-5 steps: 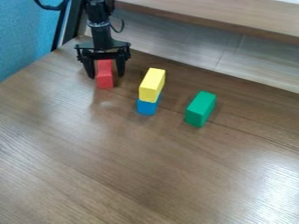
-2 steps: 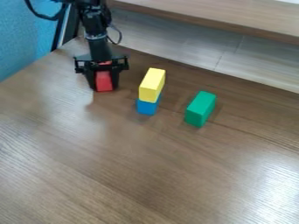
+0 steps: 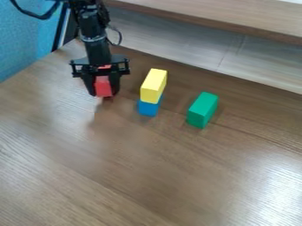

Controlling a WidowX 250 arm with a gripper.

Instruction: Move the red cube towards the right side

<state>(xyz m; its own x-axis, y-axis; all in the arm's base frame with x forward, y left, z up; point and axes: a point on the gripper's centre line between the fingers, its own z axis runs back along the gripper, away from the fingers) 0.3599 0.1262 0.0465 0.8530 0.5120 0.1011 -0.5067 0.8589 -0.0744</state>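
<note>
The black gripper (image 3: 103, 88) hangs over the upper left of the table, its fingers closed against both sides of the red cube (image 3: 103, 86). This red block is a bit taller than wide, and its upper part is partly covered by the gripper. Whether its underside touches the table or is slightly above it, I cannot tell.
To the right of the gripper, a yellow block (image 3: 153, 85) rests on a blue block (image 3: 149, 108). Farther right a green block (image 3: 202, 110) stands on the brown table (image 3: 147, 176). A wooden ledge (image 3: 218, 20) runs behind, and a blue surface (image 3: 24, 39) is at the left.
The gripper has shut on the red cube, which was between its spread fingers. Both have since shifted slightly toward the camera. The yellow, blue and green blocks have stayed put.
</note>
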